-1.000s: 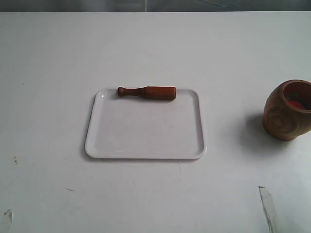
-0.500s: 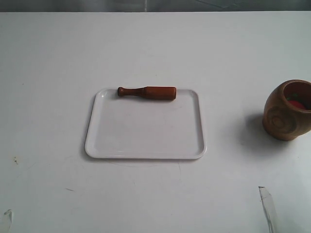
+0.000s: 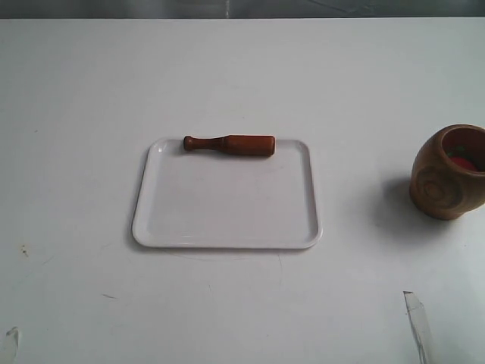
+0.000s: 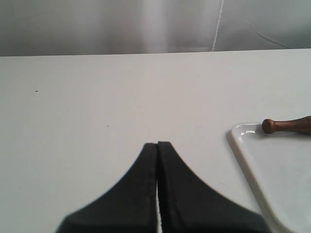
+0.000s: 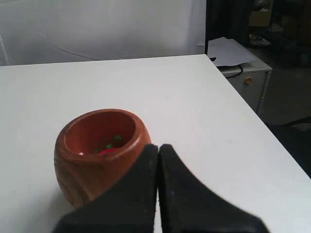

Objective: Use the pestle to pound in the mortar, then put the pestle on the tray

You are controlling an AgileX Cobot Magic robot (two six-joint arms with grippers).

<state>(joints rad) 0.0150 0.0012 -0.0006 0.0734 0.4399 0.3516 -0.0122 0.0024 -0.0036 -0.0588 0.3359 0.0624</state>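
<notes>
Pestle lies flat on the tray, along one long rim. I'd read that as parked, with nothing gripping it. Mortar stands upright well off to the right, reddish bits inside. Left gripper and right gripper — jaws pressed together, empty, the right near the mortar. White surface with faint marks, pale backdrop, a cabinet with papers beyond its edge.

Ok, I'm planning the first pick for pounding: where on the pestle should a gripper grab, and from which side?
Probably the thin neck behind the knob, from straight above, closing across it. The pestle lies flat along the far rim of the tray, thick end toward the mortar, so that grip leaves the thick end free for pounding.
</notes>
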